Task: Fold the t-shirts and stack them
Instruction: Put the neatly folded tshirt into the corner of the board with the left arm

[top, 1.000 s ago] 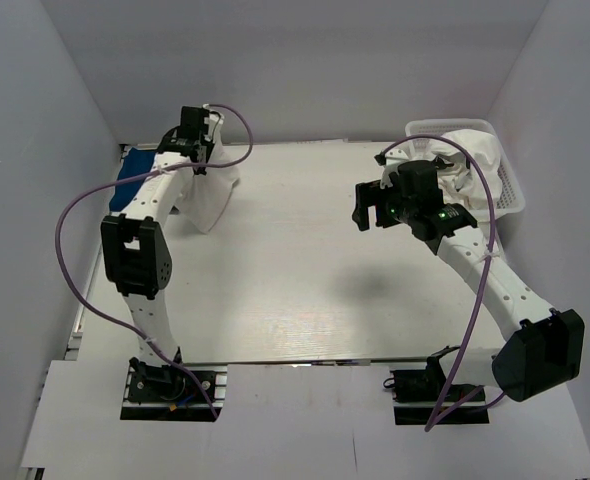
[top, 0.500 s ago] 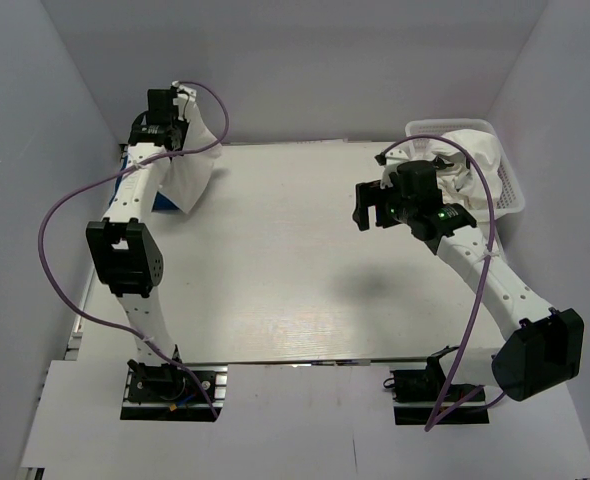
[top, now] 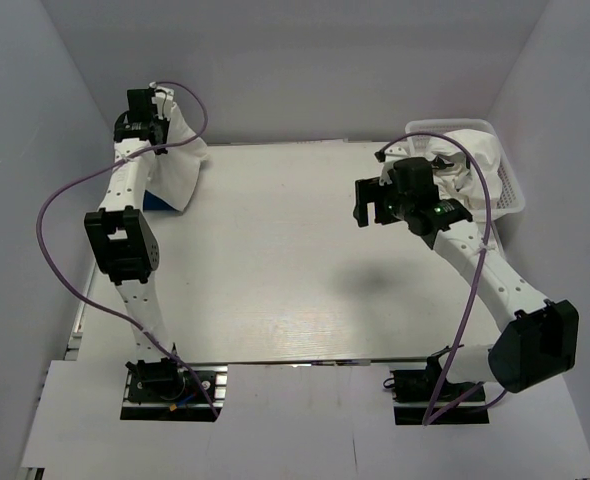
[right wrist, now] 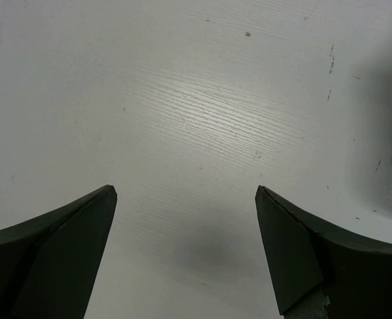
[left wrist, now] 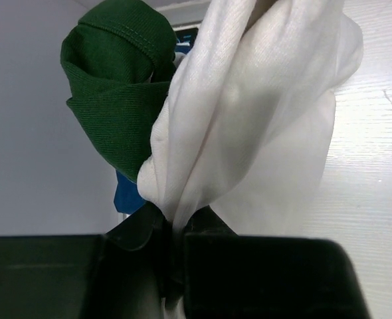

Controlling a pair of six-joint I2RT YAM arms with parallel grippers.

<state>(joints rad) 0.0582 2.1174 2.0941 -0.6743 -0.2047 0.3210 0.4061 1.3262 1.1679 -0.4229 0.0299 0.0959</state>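
We are dangling the bunched white, green-sleeved tee (left wrist: 249,119) from our left claw (left wrist: 173,229); the blue tee (top: 155,203) is lying beneath, mostly hidden.

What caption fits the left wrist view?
The left gripper pinches a bunched white tee, green sleeve showing, with the blue tee behind.

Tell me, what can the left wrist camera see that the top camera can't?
Only the left wrist view shows the dark green sleeve and the left gripper pinching the white tee up close. Only the top view shows the right gripper, open over the table, and the white basket with cloth inside. Both show the white tee hanging from the left gripper and a bit of the blue tee.
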